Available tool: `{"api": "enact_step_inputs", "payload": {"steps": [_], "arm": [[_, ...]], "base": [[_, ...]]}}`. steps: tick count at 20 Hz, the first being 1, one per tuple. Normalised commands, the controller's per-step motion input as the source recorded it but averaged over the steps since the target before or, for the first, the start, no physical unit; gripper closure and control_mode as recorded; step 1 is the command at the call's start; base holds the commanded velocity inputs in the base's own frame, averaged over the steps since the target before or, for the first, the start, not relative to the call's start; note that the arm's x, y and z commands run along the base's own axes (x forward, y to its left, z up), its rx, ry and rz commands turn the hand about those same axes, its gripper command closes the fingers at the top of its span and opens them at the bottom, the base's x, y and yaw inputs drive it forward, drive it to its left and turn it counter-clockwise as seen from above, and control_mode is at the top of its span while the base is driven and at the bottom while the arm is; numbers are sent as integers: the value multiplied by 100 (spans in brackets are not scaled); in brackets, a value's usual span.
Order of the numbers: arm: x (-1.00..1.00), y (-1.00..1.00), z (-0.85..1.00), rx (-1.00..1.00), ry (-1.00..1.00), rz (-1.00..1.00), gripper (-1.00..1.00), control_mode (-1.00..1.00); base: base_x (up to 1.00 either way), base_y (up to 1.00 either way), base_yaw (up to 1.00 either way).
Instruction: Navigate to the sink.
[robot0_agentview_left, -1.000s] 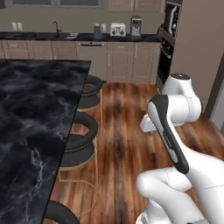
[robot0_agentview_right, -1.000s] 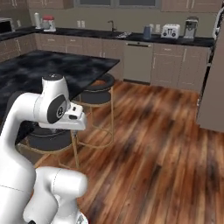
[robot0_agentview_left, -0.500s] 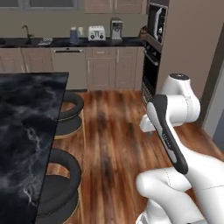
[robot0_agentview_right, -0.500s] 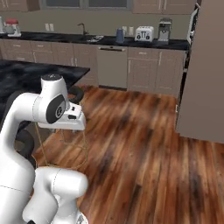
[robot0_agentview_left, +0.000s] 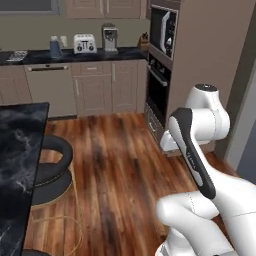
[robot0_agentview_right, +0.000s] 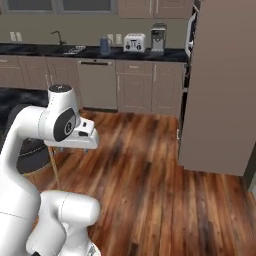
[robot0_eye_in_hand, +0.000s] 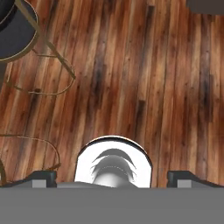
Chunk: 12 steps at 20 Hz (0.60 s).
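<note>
Base has swung right; sink (robot0_agentview_right: 75, 49) now sits left of centre in right base view, drifting off-course. Gripper (robot0_eye_in_hand: 112, 178) jaws open, empty.

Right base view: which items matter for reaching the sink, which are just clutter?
Job:
sink, partway along the far counter
faucet over it

Lying about:
toaster
coffee machine
blue kettle
bar stool
wall oven

No readable text, labels, brand names, numbers or signs appear anywhere. The toaster (robot0_agentview_left: 84, 43), the coffee machine (robot0_agentview_left: 109, 38) and the wall oven (robot0_agentview_left: 163, 31) carry no legible markings; any print on them is too small and blurred to make out.
</note>
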Motion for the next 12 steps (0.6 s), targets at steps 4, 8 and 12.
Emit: {"api": "enact_step_inputs", "payload": {"steps": [4, 8, 12], "arm": [[0, 0, 0, 0, 0, 0, -100, 100], [0, 0, 0, 0, 0, 0, -100, 100], [0, 0, 0, 0, 0, 0, -100, 100]], "base": [[100, -3, -16], [100, 0, -12], [100, 0, -11]]}}
